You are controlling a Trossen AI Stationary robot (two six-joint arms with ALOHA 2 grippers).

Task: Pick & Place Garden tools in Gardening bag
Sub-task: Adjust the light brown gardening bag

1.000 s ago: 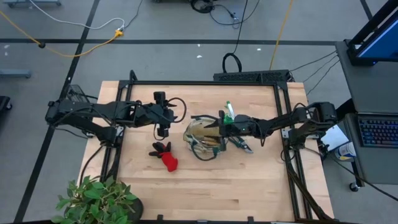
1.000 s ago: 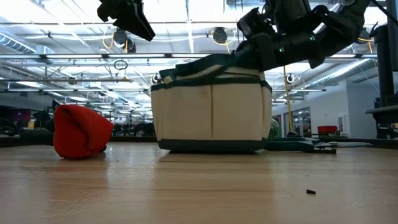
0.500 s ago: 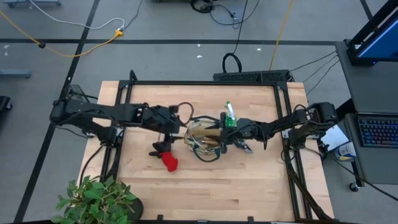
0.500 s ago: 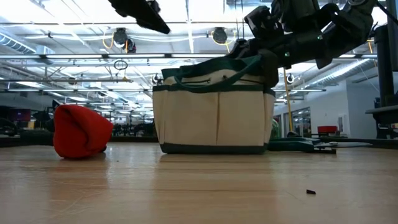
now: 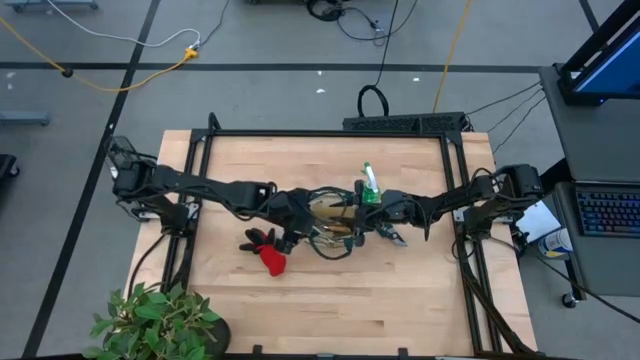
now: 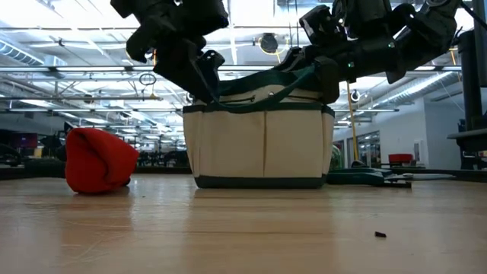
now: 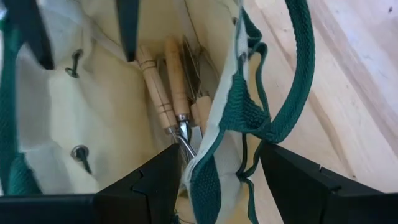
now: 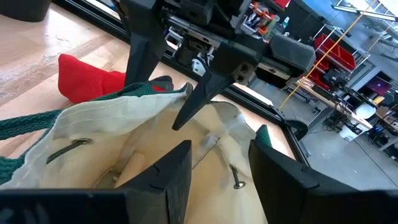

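Observation:
The beige gardening bag (image 5: pixel 325 228) with its dark green rim stands at the table's middle. Wooden-handled tools (image 7: pixel 163 93) lie inside it. My left gripper (image 7: pixel 221 149) is open at the bag's left rim (image 7: pixel 214 155), with one finger inside the bag and one outside. My right gripper (image 6: pixel 327 76) is at the bag's right rim. The red-and-black glove (image 5: pixel 268 252) lies left of the bag. The green spray bottle (image 5: pixel 368 180) and the dark pruning shears (image 5: pixel 392 237) lie right of it. My right gripper holds the bag at its right rim (image 6: pixel 318 84), coming from the table's right and slanting down. The gripper hides which part it has. That side of the rim and a green loop handle (image 6: pixel 281 87) are drawn up; the bag's base rests on the table. My left gripper's fingers stand on either side of the left rim; I cannot tell whether they touch it.
A leafy potted plant (image 5: pixel 160 320) stands at the table's near left corner. A black frame (image 5: pixel 330 133) runs along the table's far and side edges. Bare wood lies near the front edge.
My left gripper has gone toward the table's right edge and down, from above the glove to the bag's left rim, and now stands astride it. My right gripper has stayed at the right rim, which remains raised.

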